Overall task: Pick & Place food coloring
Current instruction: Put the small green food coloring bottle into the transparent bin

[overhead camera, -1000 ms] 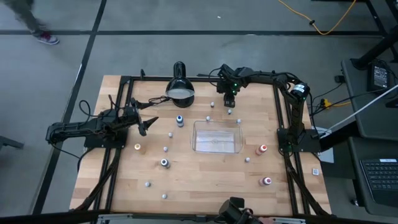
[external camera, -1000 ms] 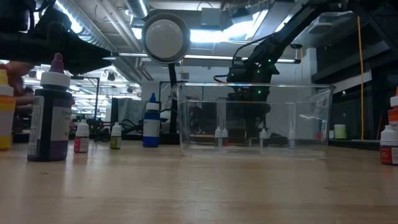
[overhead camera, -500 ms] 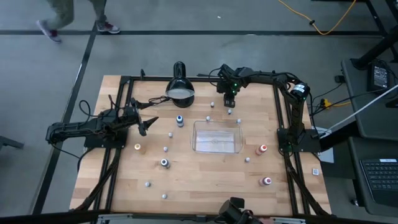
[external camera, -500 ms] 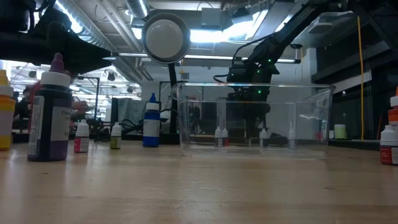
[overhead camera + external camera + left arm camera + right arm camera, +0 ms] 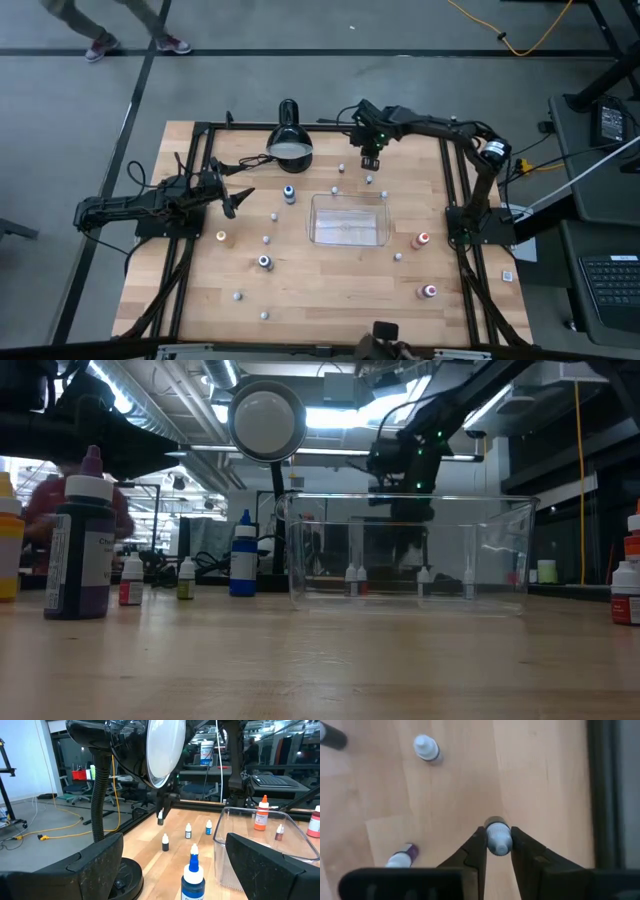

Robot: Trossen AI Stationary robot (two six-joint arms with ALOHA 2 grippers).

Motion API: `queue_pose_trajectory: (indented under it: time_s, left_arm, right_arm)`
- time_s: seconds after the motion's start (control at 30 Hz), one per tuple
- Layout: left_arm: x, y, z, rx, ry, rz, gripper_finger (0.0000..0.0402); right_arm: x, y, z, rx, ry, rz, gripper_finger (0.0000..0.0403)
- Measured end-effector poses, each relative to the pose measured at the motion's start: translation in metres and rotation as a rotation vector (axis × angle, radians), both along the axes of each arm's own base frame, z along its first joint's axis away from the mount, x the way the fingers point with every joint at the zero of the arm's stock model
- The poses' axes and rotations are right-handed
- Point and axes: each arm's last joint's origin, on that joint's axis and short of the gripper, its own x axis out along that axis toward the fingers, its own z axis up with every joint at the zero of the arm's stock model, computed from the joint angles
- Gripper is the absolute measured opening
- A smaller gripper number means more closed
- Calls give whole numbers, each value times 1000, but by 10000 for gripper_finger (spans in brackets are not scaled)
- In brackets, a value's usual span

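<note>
The counter (image 5: pixel 330 285) carries a clear rectangular tray (image 5: pixel 348 220) at centre; nothing is visible inside it. A dark bottle (image 5: pixel 82 545) shows a label beginning "Ch". Compared with the earlier frame, the right claw (image 5: pixel 371 158) has risen at the far side, pinching a small pale bottle (image 5: pixel 497 839). The left claw (image 5: pixel 238 200) stays spread at left.

A clear rectangular plastic tray (image 5: pixel 348 220) is sitting near the middle of the light wooden tabletop (image 5: pixel 330 290). A black dome-shaped desk lamp (image 5: pixel 289 143) is standing by the tabletop's far edge. A person's shoes (image 5: pixel 135 45) are showing on the grey floor beyond.
</note>
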Motion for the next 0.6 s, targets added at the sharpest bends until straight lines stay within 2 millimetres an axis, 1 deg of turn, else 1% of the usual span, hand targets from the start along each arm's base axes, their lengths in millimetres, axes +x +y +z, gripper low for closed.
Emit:
queue_pose_trajectory:
  time_s: [0.13, 0.3, 0.6]
  left_arm:
    - [0, 0, 0, 0, 0, 0, 347]
    - [0, 0, 0, 0, 0, 0, 347]
    - [0, 0, 0, 0, 0, 0, 347]
  right_arm:
    - [1, 13, 15, -15, -20, -34, 70]
    - [0, 35, 34, 12, -51, -99, 72]
    - [-7, 86, 74, 21, -113, -161, 69]
